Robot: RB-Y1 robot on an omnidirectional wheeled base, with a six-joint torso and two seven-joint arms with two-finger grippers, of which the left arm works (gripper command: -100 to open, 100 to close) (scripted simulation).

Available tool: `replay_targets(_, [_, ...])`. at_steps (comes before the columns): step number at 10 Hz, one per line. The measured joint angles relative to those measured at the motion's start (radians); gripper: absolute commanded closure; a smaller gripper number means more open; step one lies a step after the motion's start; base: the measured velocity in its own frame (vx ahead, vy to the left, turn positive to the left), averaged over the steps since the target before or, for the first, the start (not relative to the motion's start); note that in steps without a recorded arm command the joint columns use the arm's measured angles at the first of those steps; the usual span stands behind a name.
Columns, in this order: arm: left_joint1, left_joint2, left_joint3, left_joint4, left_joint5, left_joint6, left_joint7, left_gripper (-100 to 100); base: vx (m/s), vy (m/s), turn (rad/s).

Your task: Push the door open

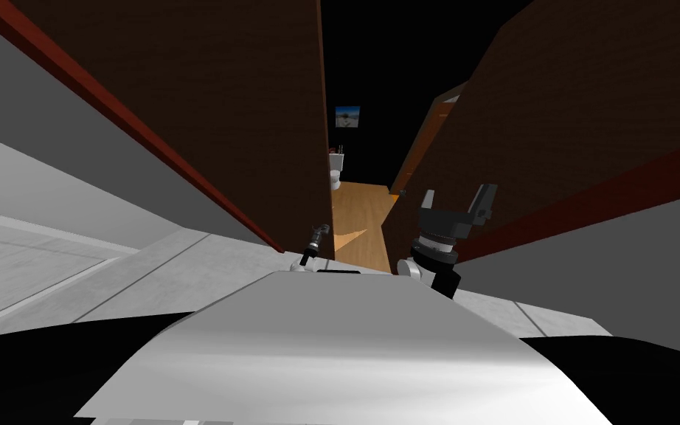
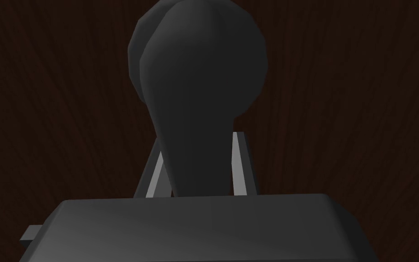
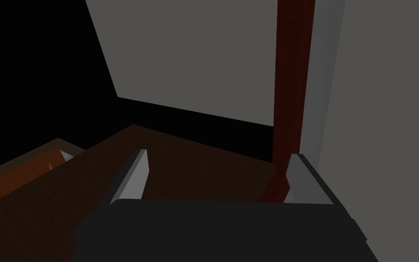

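The dark brown door (image 1: 220,111) stands ajar in the head view, its free edge just left of a narrow gap. My left gripper (image 1: 318,237) is at that edge, low on the door. In the left wrist view the left gripper (image 2: 198,168) is shut on the dark door handle (image 2: 199,82). Its fingers (image 2: 240,163) press the handle's neck, with the brown door face behind. My right gripper (image 1: 458,199) is raised in front of the dark brown panel (image 1: 589,111) right of the gap. It is open, and the right gripper (image 3: 217,177) holds nothing.
Through the gap I see a wooden floor (image 1: 361,214), a white toilet (image 1: 336,168) and a small picture (image 1: 347,116) against a black area. Red-brown trim (image 1: 147,140) and grey walls (image 1: 51,162) flank both brown panels. An orange door (image 1: 431,133) stands beyond.
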Motion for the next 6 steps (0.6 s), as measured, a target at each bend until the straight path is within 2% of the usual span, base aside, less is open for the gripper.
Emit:
replay_targets(1, [0.010,0.000,0.006,-0.018,0.003,0.010,-0.007,100,0.171,-0.072,0.020])
replay_targets(2, [-0.019,0.001,0.016,0.035,0.008,-0.014,-0.007,100,0.127,-0.060,0.022])
replay_targets(3, [-0.012,0.003,0.021,0.019,0.010,-0.015,-0.009,100,0.143,-0.065,0.051])
replay_targets(5, [0.009,0.011,0.034,-0.024,0.017,0.014,-0.017,100,0.171,-0.077,0.037])
replay_targets(6, [0.004,0.016,0.039,-0.018,0.019,0.012,-0.015,100,0.093,-0.052,0.034])
